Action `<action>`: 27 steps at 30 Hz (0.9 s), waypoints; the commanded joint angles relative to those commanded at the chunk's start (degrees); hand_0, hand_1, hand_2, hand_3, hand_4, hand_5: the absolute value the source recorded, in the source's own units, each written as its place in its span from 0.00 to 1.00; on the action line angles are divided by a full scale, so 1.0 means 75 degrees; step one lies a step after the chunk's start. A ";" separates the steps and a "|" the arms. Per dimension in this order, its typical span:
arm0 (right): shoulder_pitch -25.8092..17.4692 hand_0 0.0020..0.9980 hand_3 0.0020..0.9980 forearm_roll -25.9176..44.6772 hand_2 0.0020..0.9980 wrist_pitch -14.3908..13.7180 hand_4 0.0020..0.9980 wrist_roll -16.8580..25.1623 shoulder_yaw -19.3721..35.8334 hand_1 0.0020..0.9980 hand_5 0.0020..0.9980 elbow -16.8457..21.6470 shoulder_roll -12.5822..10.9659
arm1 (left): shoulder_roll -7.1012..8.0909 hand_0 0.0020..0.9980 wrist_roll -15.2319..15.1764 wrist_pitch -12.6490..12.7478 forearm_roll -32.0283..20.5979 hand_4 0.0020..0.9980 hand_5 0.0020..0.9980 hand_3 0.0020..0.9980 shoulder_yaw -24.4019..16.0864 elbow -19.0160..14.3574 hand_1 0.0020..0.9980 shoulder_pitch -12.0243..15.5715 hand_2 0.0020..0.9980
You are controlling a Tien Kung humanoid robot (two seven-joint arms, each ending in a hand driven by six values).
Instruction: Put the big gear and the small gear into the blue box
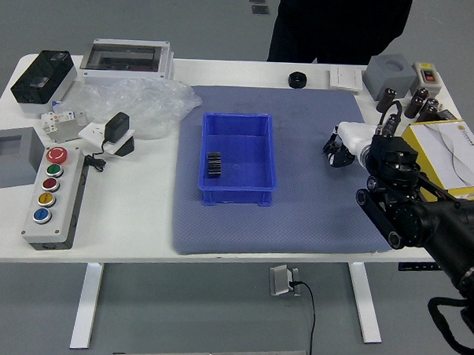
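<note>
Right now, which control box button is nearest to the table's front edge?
The blue button, at the row's near end; the other four are red, green or yellow.

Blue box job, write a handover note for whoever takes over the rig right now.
Left robot hand: out of view.
Right robot hand: over the mat's right side; grip unclear.
Blue box: on the mat, one black ridged piece inside, probably a gear.
Round black piece: at the mat's far edge.
Done: probably one gear in.
To do: the other gear, at the right hand's fingers.
</note>
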 joint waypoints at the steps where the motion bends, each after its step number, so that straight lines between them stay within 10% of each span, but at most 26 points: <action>1: -0.0012 0.38 0.59 -0.0007 0.44 0.0000 0.43 -0.0003 0.0023 0.39 0.22 0.0047 -0.0024 | 0.0003 0.81 0.0000 0.0001 -0.0002 0.51 0.14 0.76 -0.0001 0.0000 0.82 -0.0001 0.82; 16: -0.0396 0.38 0.58 -0.0199 0.43 0.0087 0.44 -0.0123 0.0472 0.39 0.22 0.1934 -0.0508 | 0.0049 0.81 -0.0008 0.0010 -0.0031 0.50 0.14 0.76 -0.0030 0.0000 0.82 -0.0014 0.82; 27: -0.0502 0.38 0.59 -0.0199 0.43 0.0226 0.44 -0.0214 -0.0020 0.39 0.22 0.3677 -0.0285 | 0.0069 0.81 -0.0007 0.0007 -0.0035 0.50 0.14 0.76 -0.0019 0.0000 0.82 -0.0021 0.82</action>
